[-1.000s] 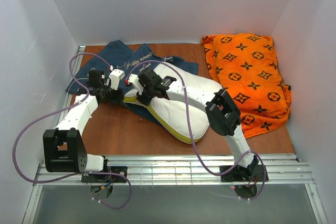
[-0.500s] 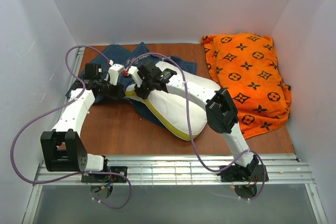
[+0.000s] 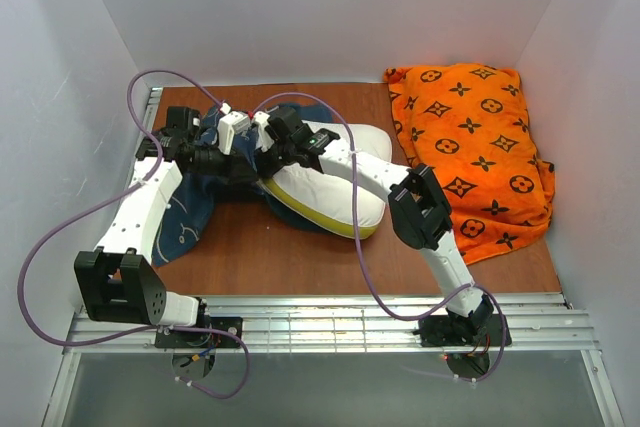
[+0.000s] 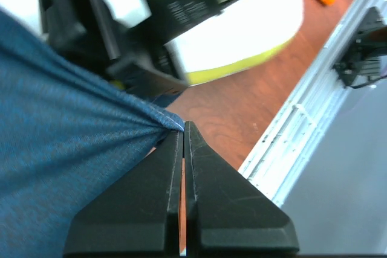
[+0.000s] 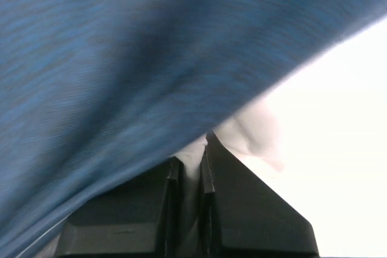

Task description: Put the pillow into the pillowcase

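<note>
- Feeding the plump white, yellow-banded rectangular pillow (image 3: 335, 187) into the dark navy blue fabric pillowcase (image 3: 182, 222) is judged to be the step in hand; insertion is judged to be at an early stage.
- The pillow is laid mid-way across the brown wooden table (image 3: 250, 257). Its left end is met by bunched navy cloth; the larger part is exposed.
- The pillowcase is gathered at the left rear, and part of it is draped beside the left arm.
- Left gripper (image 4: 183, 126): the fingers are closed on a hem of the pillowcase, and the cloth is drawn to a pinch at the tips.
- Right gripper (image 5: 192, 149): the fingers are nearly together, white pillow material is nipped between them, and navy cloth is stretched overhead.
- An orange monogram-patterned cloth (image 3: 470, 147) is noted at the right rear, well apart from both grippers.
- Next move, as judged: the hem is to be held up so the mouth is open while the pillow end is pushed deeper. The opening's edge cannot be made out from above, so alignment is to be checked.
</note>
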Available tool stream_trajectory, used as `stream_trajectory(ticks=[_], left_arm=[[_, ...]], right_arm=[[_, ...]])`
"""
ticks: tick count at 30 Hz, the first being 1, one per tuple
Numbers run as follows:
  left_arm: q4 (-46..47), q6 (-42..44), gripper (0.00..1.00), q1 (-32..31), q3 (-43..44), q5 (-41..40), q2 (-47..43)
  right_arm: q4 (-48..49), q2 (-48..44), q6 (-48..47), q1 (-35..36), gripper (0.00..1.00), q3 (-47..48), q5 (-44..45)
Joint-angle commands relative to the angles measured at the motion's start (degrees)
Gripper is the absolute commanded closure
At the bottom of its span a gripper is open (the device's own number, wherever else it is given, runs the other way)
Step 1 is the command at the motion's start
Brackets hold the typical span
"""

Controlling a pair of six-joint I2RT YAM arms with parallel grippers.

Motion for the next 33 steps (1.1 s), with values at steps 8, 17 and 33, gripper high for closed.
stream_trajectory(ticks=[8,17,33], left_arm=[[-0.62,-2.51,1.0,-1.66,-9.73,0.28,-5.37],[2.81,-5.66,0.53,1.5,-2.04,-6.32,-1.33],[18.13,-14.46,0.33,0.36,37.34,-30.68,37.4]], right_arm=[[21.57,-1.38,10.6,-2.28,0.99,-17.26,-9.6],[15.62,-15.08,-0.28,-2.53,0.42,-29.76,-16.85],[2.77,7.2,-24.72,-18.71,0.01,11.88,1.7]])
